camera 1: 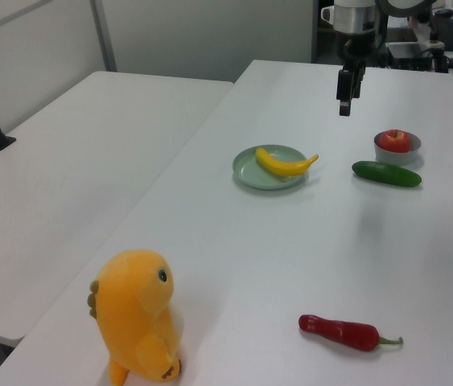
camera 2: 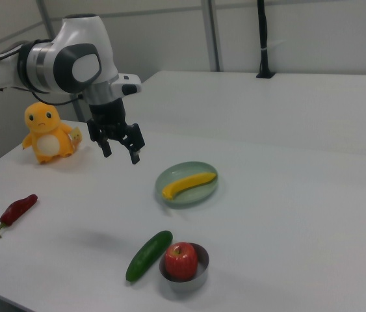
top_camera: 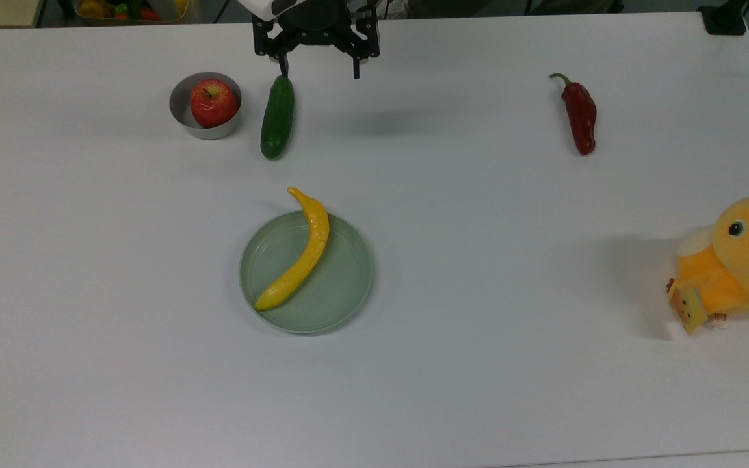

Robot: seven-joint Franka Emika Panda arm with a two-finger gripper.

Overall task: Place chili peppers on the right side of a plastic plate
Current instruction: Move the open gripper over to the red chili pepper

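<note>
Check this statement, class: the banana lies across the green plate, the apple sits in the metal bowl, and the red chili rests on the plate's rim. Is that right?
One part is wrong. The red chili does not touch the plate; it lies alone on the table, far off toward the top view's right. The banana does lie across the plate, and the apple sits in the metal bowl.

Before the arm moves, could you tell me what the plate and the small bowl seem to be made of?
The round pale green plate looks like translucent plastic: the white table tints through it. The small grey bowl holding the red apple looks like brushed metal, with a dull sheen on its wall.
</note>
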